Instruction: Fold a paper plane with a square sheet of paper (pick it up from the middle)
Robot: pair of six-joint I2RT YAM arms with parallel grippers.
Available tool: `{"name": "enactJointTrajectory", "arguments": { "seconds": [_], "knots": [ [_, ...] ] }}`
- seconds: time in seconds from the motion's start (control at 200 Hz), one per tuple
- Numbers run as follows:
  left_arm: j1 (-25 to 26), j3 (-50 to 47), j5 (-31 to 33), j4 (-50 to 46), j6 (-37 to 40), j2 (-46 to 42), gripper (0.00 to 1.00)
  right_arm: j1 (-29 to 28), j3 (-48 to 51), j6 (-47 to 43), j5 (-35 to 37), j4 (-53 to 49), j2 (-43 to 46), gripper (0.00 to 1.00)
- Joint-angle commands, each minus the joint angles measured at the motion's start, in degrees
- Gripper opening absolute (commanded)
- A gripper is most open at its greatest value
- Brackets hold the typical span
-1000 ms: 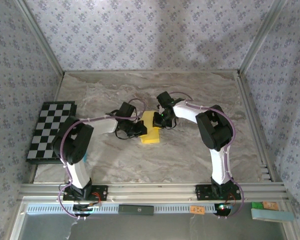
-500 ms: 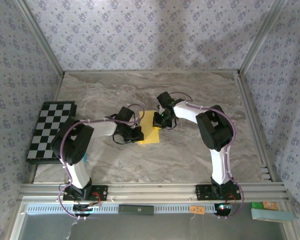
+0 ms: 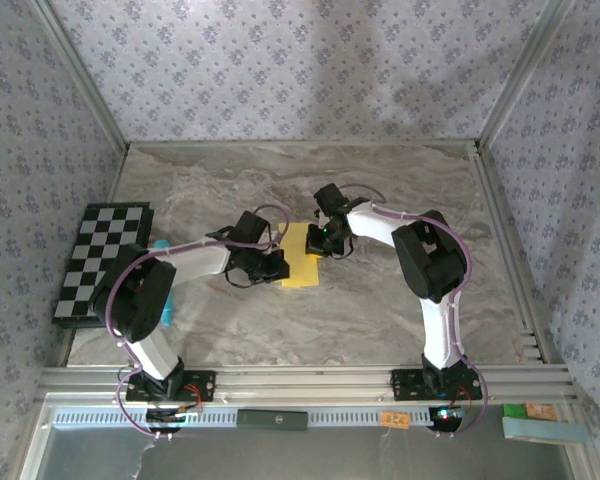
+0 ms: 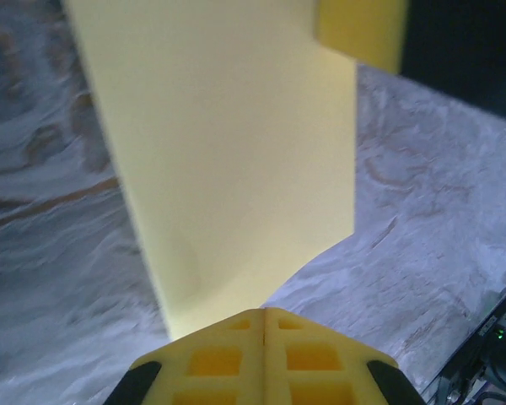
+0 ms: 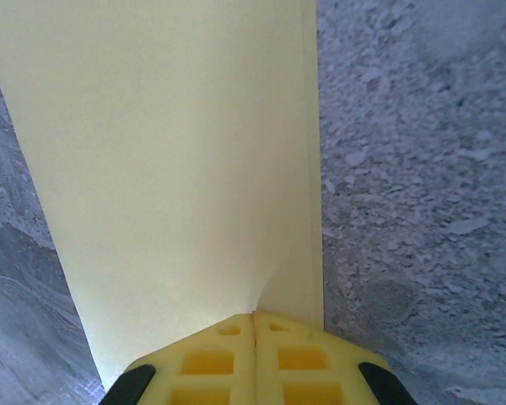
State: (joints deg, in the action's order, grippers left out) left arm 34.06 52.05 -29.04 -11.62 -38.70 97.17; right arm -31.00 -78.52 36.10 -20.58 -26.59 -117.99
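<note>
The square sheet of paper point(image 3: 302, 262) is a yellow folded oblong on the marble table, between both grippers. My left gripper point(image 3: 277, 266) is shut at its left edge. In the left wrist view the paper point(image 4: 228, 143) runs down to the closed jaw seam of the left gripper point(image 4: 264, 310), pinched at a corner. My right gripper point(image 3: 318, 243) is shut on the far right edge. In the right wrist view a small crease rises in the paper point(image 5: 177, 152) from the right gripper point(image 5: 254, 315), and a doubled layer runs along the sheet's right side.
A black-and-white checkered board point(image 3: 100, 262) lies at the table's left edge. A small blue thing point(image 3: 161, 244) peeks out beside the left arm. Patterned walls close in the back and both sides, and an aluminium rail point(image 3: 300, 380) runs along the front.
The left arm's elbow has swung left and lower. The left gripper shifted slightly along the paper's left edge, and the paper now looks flatter and narrower. The right gripper has stayed put.
</note>
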Motion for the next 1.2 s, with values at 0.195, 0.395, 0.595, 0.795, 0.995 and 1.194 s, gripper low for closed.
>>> {"name": "enactJointTrajectory", "arguments": {
  "seconds": [0.195,0.395,0.595,0.795,0.995,1.194],
  "knots": [
    [1.5,1.3,1.9,-3.1,0.0,5.9,0.04,1.8,4.5,0.9,11.7,-6.5,-6.5,0.04],
    [0.6,-3.5,3.8,-6.2,1.9,3.6,0.04,2.0,4.7,0.9,11.4,-6.2,-6.2,0.04],
    [-1.8,-4.0,1.9,-6.4,2.2,-2.8,0.05,2.2,4.6,1.2,9.7,-5.0,-5.1,0.04],
    [-2.3,0.3,2.0,-0.5,-2.4,-6.3,0.12,2.1,3.4,2.9,3.9,-1.1,-0.9,0.06],
    [-2.6,4.7,3.5,4.9,-6.8,-1.1,0.22,2.2,0.7,4.2,-1.3,2.7,4.2,0.15],
    [-2.7,10.6,4.3,7.0,-7.7,5.5,0.22,3.6,3.3,4.1,-1.3,4.2,10.1,0.26]
  ]
}}
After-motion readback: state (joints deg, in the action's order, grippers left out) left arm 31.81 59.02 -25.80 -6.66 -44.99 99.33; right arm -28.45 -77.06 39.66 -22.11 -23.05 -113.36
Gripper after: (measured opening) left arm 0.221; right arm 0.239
